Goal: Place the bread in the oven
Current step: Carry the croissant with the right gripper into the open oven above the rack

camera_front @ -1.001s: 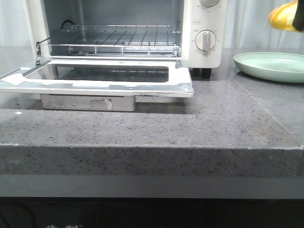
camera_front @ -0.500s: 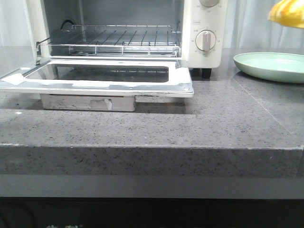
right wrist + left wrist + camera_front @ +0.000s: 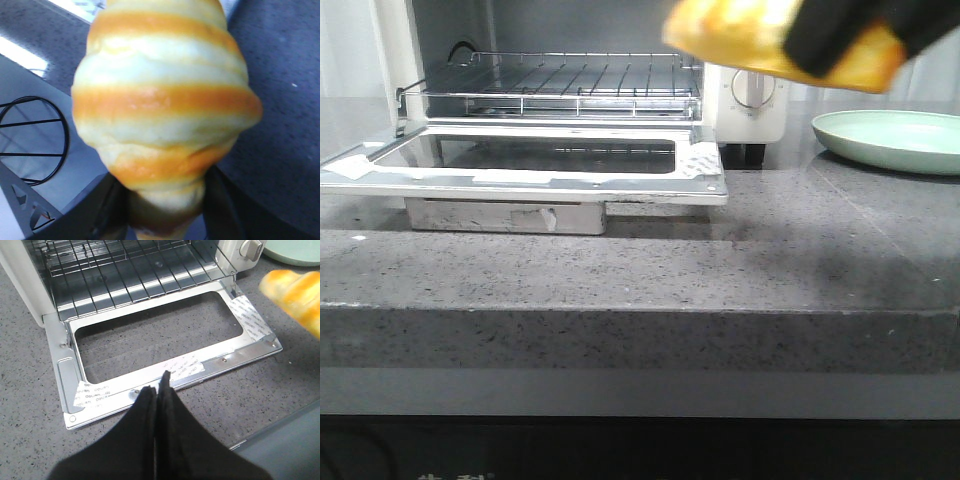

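Note:
My right gripper (image 3: 835,35) is shut on the bread (image 3: 740,30), a glossy golden-orange roll with pale stripes, and holds it in the air in front of the oven's dial panel. The bread fills the right wrist view (image 3: 165,95), clamped between the black fingers (image 3: 107,205). It also shows blurred in the left wrist view (image 3: 297,292). The white oven (image 3: 555,70) stands at the back with its glass door (image 3: 535,160) dropped flat and its wire rack (image 3: 570,85) bare. My left gripper (image 3: 159,390) is shut and empty, hovering before the door's front edge (image 3: 170,377).
A pale green plate (image 3: 890,135) sits empty on the grey stone counter (image 3: 720,270) to the right of the oven. The counter's front edge (image 3: 640,320) runs across the front view. A round dial (image 3: 752,90) is on the oven's right panel.
My right gripper has carried the bread left and nearer, from the upper right corner above the plate to in front of the oven's dial panel. The oven and plate have not moved.

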Available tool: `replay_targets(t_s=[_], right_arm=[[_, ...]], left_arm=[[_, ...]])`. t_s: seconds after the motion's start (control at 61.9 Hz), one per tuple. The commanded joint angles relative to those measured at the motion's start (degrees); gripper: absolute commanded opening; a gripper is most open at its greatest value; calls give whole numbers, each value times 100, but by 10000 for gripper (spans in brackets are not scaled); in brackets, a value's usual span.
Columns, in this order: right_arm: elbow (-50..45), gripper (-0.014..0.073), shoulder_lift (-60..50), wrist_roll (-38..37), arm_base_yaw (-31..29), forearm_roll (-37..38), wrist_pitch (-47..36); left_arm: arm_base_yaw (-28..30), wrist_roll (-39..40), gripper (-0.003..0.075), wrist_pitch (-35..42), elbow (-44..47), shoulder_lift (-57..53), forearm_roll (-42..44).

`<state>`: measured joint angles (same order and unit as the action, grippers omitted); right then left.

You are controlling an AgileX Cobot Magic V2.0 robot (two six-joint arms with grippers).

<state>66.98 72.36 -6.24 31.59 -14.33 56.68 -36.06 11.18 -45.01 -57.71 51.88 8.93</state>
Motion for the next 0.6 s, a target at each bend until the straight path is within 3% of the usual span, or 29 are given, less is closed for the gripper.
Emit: replay_targets(t_s=[0.0, 0.258, 0.581], right_arm=[[533, 55, 234, -157, 317, 74, -359], [2076, 55, 1517, -647, 769, 989, -207], [4219, 55, 2991, -1050, 797, 1955, 333]], left_arm=[[-23, 52, -18, 398, -157, -64, 49], [-23, 52, -18, 398, -157, -64, 49], [-23, 52, -18, 410, -157, -64, 49]])
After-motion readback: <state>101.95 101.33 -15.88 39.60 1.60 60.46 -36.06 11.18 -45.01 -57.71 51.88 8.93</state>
